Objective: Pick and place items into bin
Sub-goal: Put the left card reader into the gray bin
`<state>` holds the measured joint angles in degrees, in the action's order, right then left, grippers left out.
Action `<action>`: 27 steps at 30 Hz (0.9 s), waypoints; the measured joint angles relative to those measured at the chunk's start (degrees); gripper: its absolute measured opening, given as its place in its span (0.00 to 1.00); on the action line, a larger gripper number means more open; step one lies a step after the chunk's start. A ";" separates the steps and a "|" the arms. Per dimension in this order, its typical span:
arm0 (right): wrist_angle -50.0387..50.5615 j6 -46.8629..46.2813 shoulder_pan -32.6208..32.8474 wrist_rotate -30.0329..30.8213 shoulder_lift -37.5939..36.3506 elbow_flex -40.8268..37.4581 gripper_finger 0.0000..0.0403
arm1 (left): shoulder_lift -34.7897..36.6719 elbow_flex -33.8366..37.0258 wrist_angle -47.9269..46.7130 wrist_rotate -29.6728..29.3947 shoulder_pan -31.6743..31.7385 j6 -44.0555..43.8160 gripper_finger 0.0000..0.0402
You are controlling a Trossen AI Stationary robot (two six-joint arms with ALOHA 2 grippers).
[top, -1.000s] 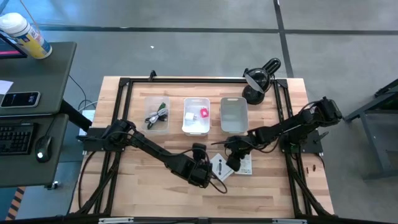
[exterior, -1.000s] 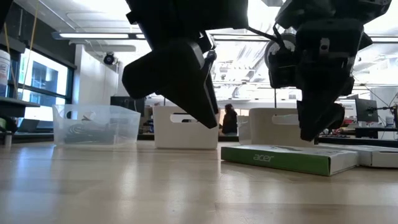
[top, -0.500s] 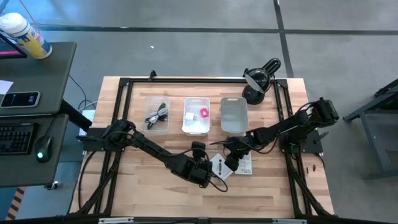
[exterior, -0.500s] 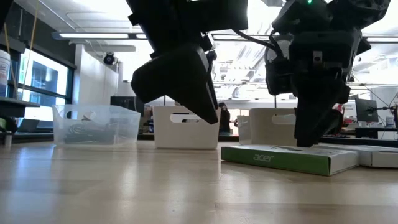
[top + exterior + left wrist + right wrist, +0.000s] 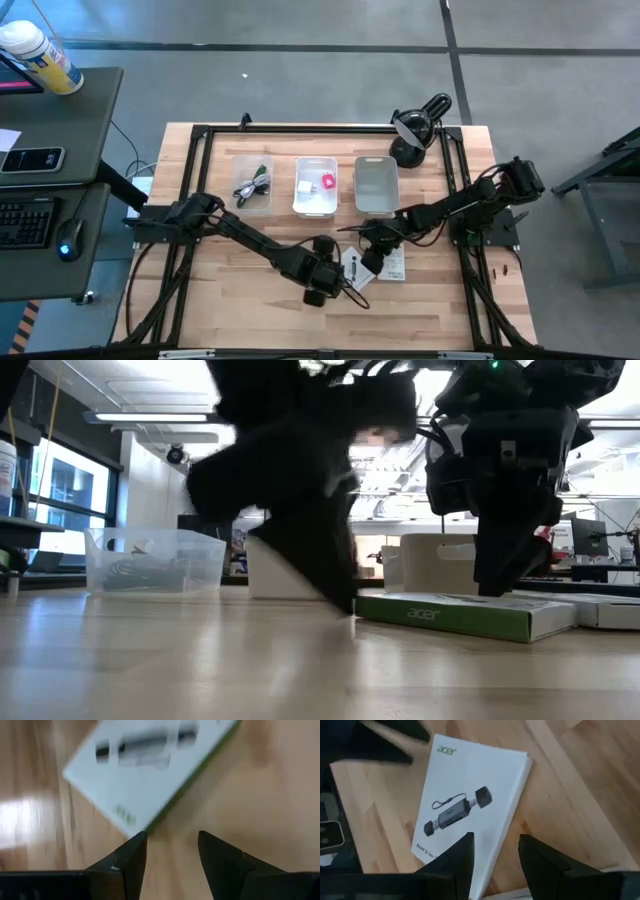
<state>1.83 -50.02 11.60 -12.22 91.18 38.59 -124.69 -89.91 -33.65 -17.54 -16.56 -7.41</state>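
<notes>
The left hand [image 5: 318, 283] has dropped to the counter [image 5: 230, 300] beside the packet [image 5: 353, 267], fingers apart; the right hand [image 5: 372, 256] hovers over it, fingers apart, unmoved. Three bins [image 5: 316, 186] stand behind; ceiling lights glow beyond.

Mid-frame, three bins sit in a row on the wooden tabletop [image 5: 230, 310]. Below them, the left hand [image 5: 322, 285] and right hand [image 5: 372, 258] flank a white printed packet [image 5: 354, 267].

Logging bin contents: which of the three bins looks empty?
The right-hand grey bin; the clear bin holds a cable and the middle white bin holds small pink and white pieces.
</notes>
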 joint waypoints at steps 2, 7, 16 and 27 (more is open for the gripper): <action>0.06 -0.05 0.02 -0.52 0.00 0.00 0.36 | 0.38 -0.22 1.12 1.67 0.04 -1.23 0.41; 0.26 -0.07 0.02 -1.17 0.00 0.00 0.36 | 0.20 -0.13 1.56 5.56 0.07 -3.86 0.41; -0.36 -1.04 0.02 -1.91 0.01 0.00 0.36 | -0.13 -0.14 4.76 10.38 0.83 -5.47 0.41; -4.69 -3.90 0.02 -4.82 4.95 0.09 0.36 | -1.81 -0.13 6.97 13.03 1.55 -5.95 0.41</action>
<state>-2.86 -53.92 11.62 -17.04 96.12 38.68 -126.50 -90.04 -26.68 -4.51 -15.00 -13.37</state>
